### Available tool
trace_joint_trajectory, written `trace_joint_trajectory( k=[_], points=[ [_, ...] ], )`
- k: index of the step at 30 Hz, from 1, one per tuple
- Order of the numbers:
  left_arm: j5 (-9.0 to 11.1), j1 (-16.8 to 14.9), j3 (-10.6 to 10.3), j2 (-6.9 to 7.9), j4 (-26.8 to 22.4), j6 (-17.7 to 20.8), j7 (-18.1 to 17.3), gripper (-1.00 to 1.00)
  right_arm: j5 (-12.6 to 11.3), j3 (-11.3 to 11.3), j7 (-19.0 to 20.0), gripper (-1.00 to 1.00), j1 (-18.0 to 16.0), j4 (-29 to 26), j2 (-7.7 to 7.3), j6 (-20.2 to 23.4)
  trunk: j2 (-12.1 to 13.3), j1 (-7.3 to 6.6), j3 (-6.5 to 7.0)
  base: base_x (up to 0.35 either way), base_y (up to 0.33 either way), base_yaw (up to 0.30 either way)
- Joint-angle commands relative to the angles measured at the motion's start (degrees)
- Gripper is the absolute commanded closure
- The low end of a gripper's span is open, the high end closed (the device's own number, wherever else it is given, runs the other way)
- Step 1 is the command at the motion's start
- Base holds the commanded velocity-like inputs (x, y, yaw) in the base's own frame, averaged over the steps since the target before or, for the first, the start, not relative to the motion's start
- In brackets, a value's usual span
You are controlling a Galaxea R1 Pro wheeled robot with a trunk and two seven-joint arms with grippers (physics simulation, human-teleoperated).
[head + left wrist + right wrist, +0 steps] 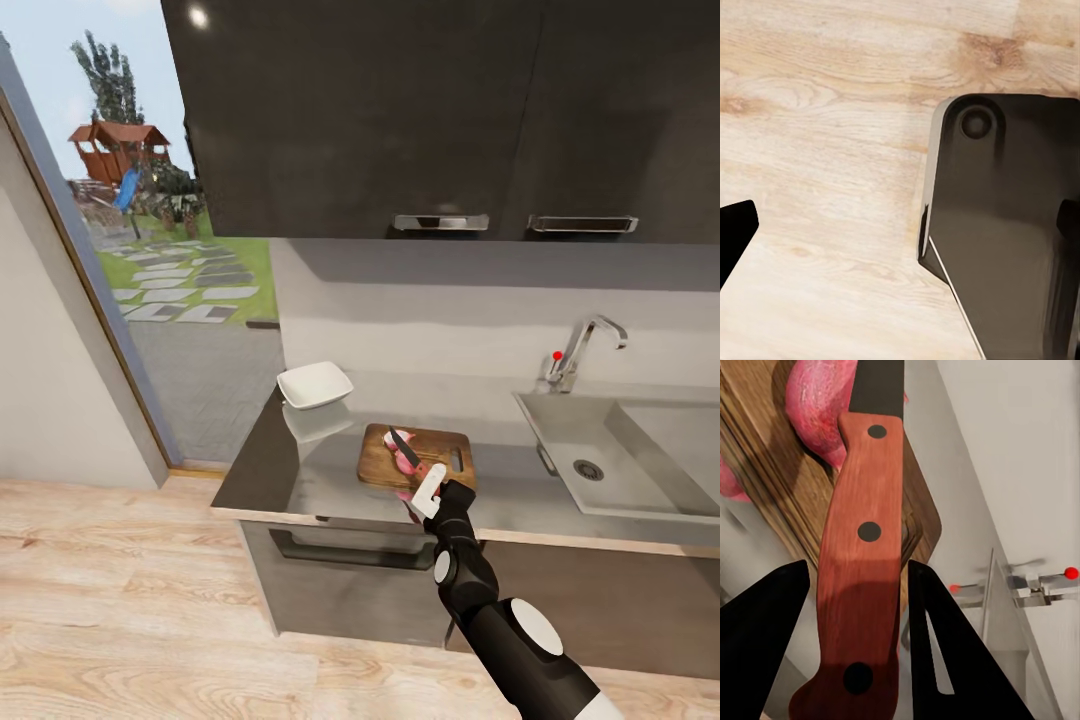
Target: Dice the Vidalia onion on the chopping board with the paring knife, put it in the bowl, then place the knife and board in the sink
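Right tool (855,630) clamps paring knife (862,547), blade over Vidalia onion (817,405).

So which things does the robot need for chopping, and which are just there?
Needed:
knife, held in the right gripper
onion
chopping board
bowl
countertop

Just there:
sink
tap
wall cupboards
playground outside

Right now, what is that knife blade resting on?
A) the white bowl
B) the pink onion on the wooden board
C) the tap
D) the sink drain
B: the paring knife, gripped between the right gripper's fingers, lies over the pink Vidalia onion on the chopping board.
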Motion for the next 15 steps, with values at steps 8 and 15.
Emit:
trace_joint_trajectory(
  k=[8, 15],
  points=[
    [0.56, -0.02, -0.15, 0.02, -0.09, -0.02, 0.03, -1.00, -0.08, 0.20, -0.16, 1.00, -0.06, -0.02, -0.06, 0.43, -0.11, 0.04, -0.33, 0.000, 0.000, 0.000],
    [0.56, 0.01, -0.15, 0.02, -0.09, -0.01, 0.03, -1.00, -0.08, 0.21, -0.16, 1.00, -0.07, -0.02, -0.06, 0.44, -0.11, 0.04, -0.33, 0.000, 0.000, 0.000]
  ],
)
